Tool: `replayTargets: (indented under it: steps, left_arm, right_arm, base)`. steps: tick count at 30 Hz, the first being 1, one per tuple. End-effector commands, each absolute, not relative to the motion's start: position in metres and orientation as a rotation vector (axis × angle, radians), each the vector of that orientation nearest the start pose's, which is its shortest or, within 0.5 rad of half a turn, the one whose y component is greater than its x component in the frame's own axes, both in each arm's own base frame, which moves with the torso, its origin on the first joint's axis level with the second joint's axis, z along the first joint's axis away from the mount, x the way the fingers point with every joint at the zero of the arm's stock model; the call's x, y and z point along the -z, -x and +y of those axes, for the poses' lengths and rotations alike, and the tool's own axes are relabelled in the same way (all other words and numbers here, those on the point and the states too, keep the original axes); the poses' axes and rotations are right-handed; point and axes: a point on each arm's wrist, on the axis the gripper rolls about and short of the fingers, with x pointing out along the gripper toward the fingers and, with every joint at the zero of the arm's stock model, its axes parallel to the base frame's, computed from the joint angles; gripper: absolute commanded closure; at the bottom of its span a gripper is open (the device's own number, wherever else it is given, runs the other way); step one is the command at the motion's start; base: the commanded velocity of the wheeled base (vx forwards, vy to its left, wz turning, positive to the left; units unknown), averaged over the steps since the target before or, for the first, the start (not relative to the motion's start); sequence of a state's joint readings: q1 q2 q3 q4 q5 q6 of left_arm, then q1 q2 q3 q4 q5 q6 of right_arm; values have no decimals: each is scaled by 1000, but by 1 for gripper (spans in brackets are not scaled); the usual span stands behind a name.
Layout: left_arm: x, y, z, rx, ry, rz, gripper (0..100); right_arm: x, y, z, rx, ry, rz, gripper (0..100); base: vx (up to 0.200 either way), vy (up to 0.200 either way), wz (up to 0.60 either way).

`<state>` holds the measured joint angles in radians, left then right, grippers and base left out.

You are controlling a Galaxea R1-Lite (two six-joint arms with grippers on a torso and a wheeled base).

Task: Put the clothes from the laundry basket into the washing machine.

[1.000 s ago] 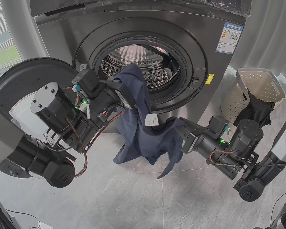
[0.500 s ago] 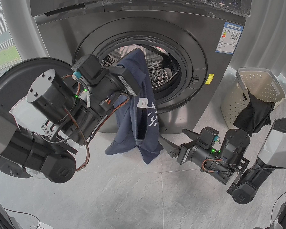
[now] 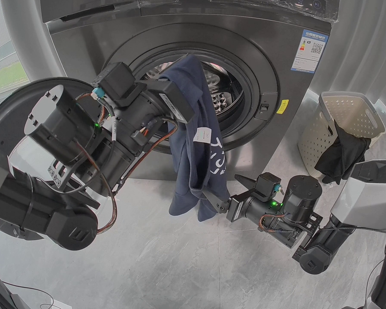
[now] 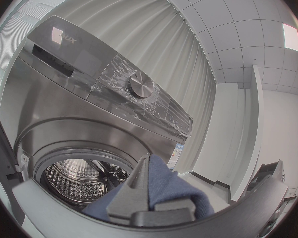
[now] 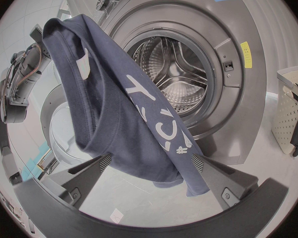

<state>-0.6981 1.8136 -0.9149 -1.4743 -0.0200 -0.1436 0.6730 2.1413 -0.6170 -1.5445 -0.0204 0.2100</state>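
The left claw [image 3: 176,76] is clamped on the upper edge of a navy T-shirt [image 3: 197,151], holding it up in front of the open mouth of the washing machine [image 3: 261,56], at the left part of the opening; the shirt hangs down from there past the lower rim of the opening, white lettering and a white tag showing, its hem clear of the grey tiled floor [image 3: 180,262]; the steel drum [image 3: 221,95] shows behind it; the round door [image 3: 38,104] stands swung open on the left; the right claw [image 3: 228,190] sits low and near, its fingers spread wide on either side of the shirt's hanging lower end, not closed on it; to the right of the machine stands the cream laundry basket [image 3: 351,112], a black garment [image 3: 345,155] draped over its near rim.
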Motion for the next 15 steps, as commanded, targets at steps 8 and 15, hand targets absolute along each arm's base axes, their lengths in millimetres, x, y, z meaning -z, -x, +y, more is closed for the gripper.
replayTargets:
  steps: [8,15]
  left_arm:
    - [-267,-242,-205,741,339,-529,100]
    - [-266,-243,-206,746,331,-510,100]
  right_arm:
    - [-69,-283,224,-647,-205,66,0]
    - [-70,-255,213,-668,-169,122,0]
  base:
    - [0,0,0]
    - [0,0,0]
